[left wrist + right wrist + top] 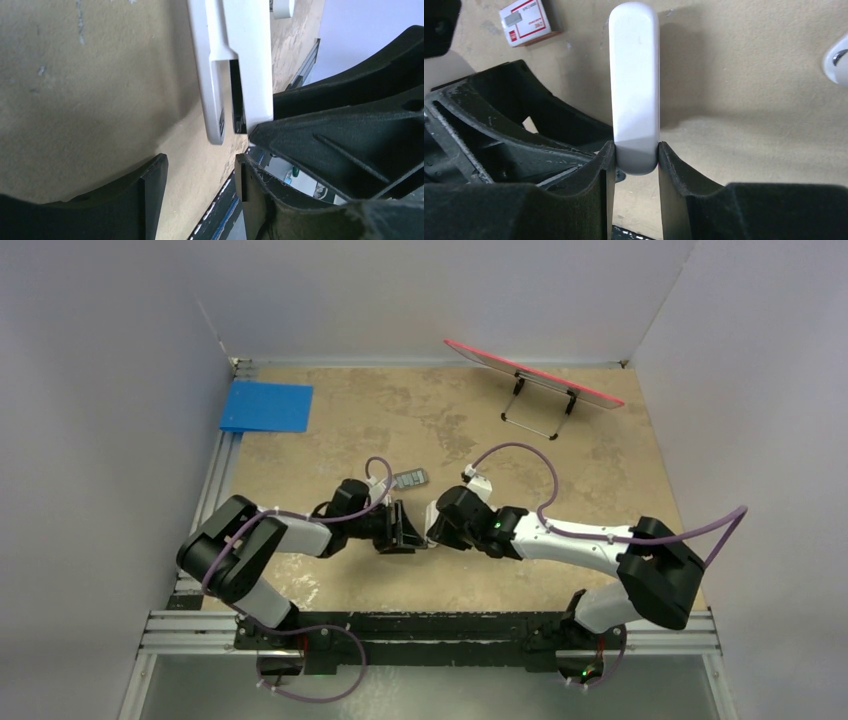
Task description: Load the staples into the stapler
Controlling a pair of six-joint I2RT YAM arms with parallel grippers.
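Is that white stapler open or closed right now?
Open: the stapler shows two white halves parted at one end, a dark gap between them.

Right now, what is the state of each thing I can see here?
stapler: clamped by the right fingers, two white parts gaping
right fingers: shut on the stapler
left fingers: open, empty, near the stapler's end
staple box: flat on the table, untouched
red-edged board: propped up at a tilt

The stapler was plain white, the box red-and-white, the worktop mottled tan, the fingers black, the mat blue.
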